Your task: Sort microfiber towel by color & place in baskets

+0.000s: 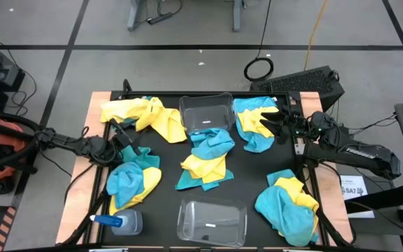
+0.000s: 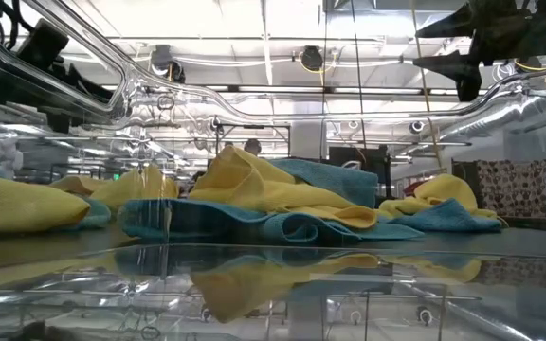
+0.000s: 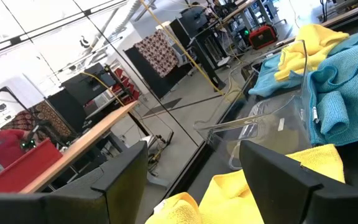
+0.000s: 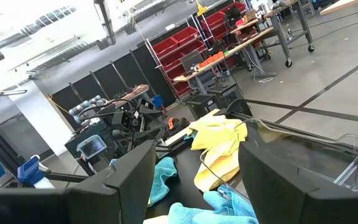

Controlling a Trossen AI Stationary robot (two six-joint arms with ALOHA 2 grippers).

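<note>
Yellow and turquoise microfiber towels (image 1: 205, 157) lie heaped across my black desk (image 1: 250, 189) between two clear baskets (image 1: 206, 113); both my left jaws (image 1: 121, 134) and right jaws (image 1: 270, 120) hover apart, empty, white lettering on my right arm (image 1: 352, 149).

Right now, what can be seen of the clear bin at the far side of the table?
The far bin is a clear plastic rectangular container with rounded corners, upright on the black table top, near the middle of its far edge. It looks empty; the dark surface shows through its bottom. A yellow towel lies against its left side, a turquoise towel touches its near edge, and a yellow and turquoise pile sits at its right. No gripper touches it.
</note>
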